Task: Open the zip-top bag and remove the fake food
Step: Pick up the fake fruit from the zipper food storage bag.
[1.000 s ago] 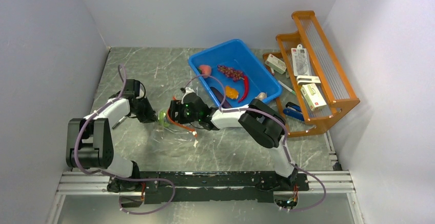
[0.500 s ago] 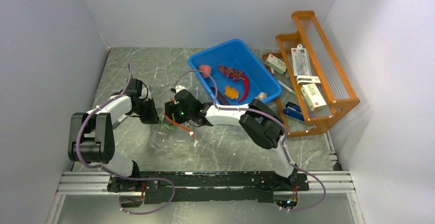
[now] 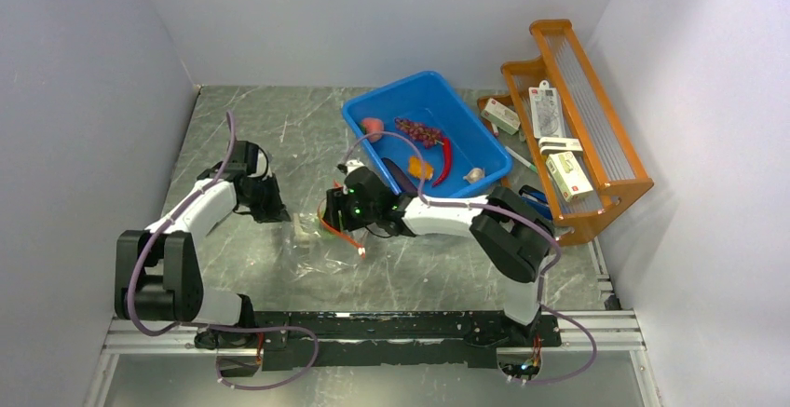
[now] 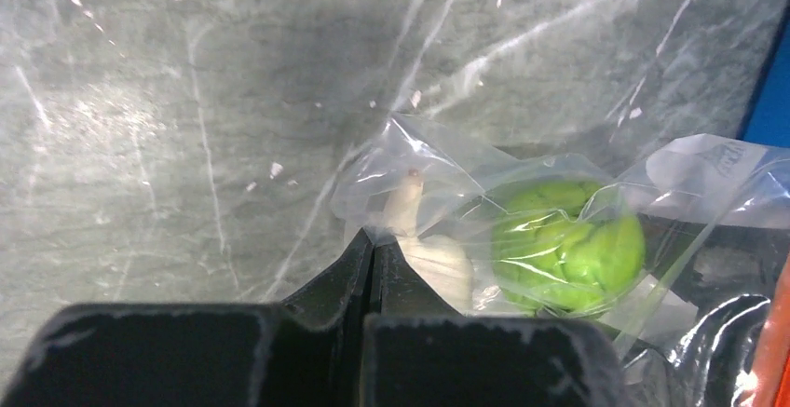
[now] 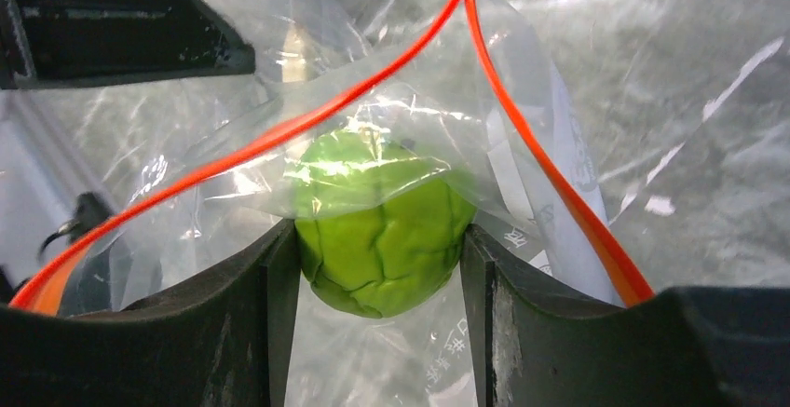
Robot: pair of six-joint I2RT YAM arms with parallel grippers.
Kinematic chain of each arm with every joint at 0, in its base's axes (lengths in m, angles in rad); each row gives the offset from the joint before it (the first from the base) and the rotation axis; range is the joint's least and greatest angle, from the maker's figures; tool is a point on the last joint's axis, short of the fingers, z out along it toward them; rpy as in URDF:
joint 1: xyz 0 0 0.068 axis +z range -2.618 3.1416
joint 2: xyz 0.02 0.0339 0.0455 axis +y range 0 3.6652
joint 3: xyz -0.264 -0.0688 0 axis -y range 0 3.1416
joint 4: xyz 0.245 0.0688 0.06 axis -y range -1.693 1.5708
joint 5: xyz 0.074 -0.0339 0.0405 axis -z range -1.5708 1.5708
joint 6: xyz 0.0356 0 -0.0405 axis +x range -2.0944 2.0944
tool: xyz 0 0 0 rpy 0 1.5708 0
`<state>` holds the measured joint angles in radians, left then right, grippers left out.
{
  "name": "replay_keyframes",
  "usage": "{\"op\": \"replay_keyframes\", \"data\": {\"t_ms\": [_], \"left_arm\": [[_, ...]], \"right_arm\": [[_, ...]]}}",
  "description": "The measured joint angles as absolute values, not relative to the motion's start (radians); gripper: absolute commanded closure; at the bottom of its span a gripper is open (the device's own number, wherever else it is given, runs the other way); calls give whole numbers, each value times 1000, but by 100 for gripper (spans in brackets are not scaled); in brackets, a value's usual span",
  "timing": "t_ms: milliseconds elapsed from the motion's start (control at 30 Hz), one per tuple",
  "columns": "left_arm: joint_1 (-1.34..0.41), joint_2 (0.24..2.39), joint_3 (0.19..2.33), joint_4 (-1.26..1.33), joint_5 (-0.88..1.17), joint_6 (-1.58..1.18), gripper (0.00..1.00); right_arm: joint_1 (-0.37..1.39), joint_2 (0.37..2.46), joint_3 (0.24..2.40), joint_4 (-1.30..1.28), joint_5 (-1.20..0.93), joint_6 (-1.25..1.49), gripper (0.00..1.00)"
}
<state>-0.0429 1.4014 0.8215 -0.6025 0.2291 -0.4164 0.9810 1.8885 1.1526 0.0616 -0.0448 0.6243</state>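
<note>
Clamping the green ball point(image 5: 382, 230) inside the open zip-top bag point(image 3: 312, 230), eight o'clock of the blue bin point(image 3: 373, 109), my right gripper point(image 5: 380, 239) looks ready to lift it out while my left gripper point(image 4: 373, 249) pinches the plastic, beige bulb point(image 4: 433, 258) not yet out.

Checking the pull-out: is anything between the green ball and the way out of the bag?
Only a fold of the bag drapes over the ball; the zip strip gapes open around it. The right gripper holds it.

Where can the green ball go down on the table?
Bare table lies left of the blue bin, up to the back wall. Another bare patch lies between the bag and the black rail. Crowded: inside the bin, by the wooden rack, and around the bag itself.
</note>
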Motion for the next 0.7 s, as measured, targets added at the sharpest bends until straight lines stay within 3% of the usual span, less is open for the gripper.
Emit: {"op": "replay_keyframes", "data": {"t_ms": [200,367,700], "left_arm": [[-57,1393,822,-623,227,-430,93],[-58,1393,822,-624,189,-427,93],[-77,1393,822,-625,128,-435,93]], "right_arm": [[918,1799,929,275,-280,715,55],[891,1793,912,366,-501,714,55],[924,1755,1053,81,-369,499,55]]}}
